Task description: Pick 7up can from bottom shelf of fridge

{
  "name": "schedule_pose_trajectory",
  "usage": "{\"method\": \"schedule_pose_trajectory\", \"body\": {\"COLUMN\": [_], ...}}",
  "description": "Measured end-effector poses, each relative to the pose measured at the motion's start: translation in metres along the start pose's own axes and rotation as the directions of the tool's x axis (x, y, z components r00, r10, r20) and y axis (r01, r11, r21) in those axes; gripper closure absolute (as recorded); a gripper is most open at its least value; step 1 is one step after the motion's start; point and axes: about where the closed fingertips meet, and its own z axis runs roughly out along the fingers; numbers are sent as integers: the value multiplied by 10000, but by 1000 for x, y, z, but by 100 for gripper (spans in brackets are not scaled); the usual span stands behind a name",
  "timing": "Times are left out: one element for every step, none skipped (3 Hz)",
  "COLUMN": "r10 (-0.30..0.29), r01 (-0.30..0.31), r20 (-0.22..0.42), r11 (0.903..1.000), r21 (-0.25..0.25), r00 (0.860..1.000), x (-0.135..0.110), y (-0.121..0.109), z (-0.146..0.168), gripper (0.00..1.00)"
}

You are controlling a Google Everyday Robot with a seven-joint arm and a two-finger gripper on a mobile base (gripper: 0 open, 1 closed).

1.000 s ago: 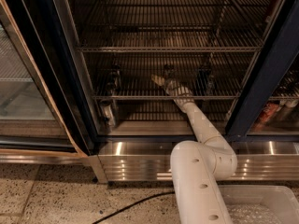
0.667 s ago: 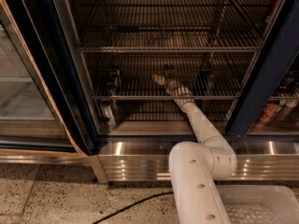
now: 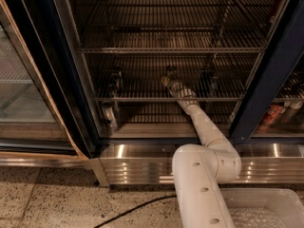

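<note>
No legible text, brand, number or sign in view. Small drink cans (image 3: 115, 81) on lowest wire rack (image 3: 142, 98) of black-framed glass-door fridge (image 3: 268, 75): markings too small to read. Reddish packages (image 3: 271, 114) behind right-hand glass: print unreadable. Two-finger gripper (image 3: 170, 83) on white arm (image 3: 204, 127), over same rack at mid-width: nothing readable on it.

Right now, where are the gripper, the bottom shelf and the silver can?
gripper (image 3: 174, 86): camera view, its tip end, over the shelf's middle.
bottom shelf (image 3: 137, 99): camera view, front rail, left part.
silver can (image 3: 109, 115): camera view, its side.
</note>
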Motion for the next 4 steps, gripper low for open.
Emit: {"method": "schedule_pose_trajectory", "body": {"r10": [0,0,0,4], "r01": [0,0,0,-4], "r20": [0,0,-1,-5], "r11": [10000,10000,10000,10000], "r21": [0,-1,-1,-4], "r00": [10000,10000,10000,10000], "x": [0,0,0,0], "y": [0,0,0,0], "z": [0,0,0,0], "gripper": [65,88,100,100]}}
